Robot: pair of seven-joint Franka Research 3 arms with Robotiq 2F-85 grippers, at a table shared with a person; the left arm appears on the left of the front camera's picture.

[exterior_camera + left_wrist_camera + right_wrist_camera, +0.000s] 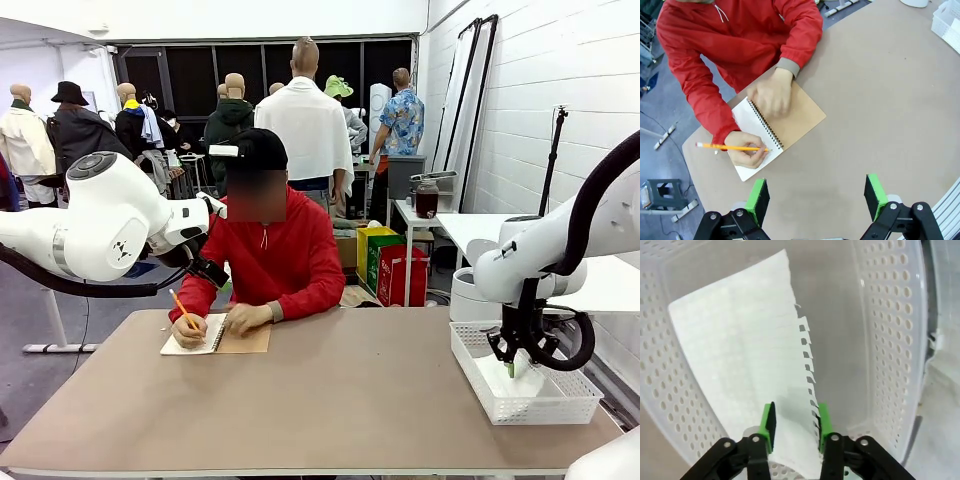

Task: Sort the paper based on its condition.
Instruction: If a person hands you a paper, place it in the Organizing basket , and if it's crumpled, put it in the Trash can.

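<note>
- Released: right gripper (pixel 796 411) with pads apart either side of paper's (pixel 735 340) torn edge.
- Paper inside white basket (pixel 890 340), against one wall.
- Spread wide, empty, over table (pixel 880 100) near notebook (pixel 800 117): left gripper (pixel 815 181).

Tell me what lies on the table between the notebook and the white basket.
Nothing: the front view shows bare table between the notebook and the basket.
</note>
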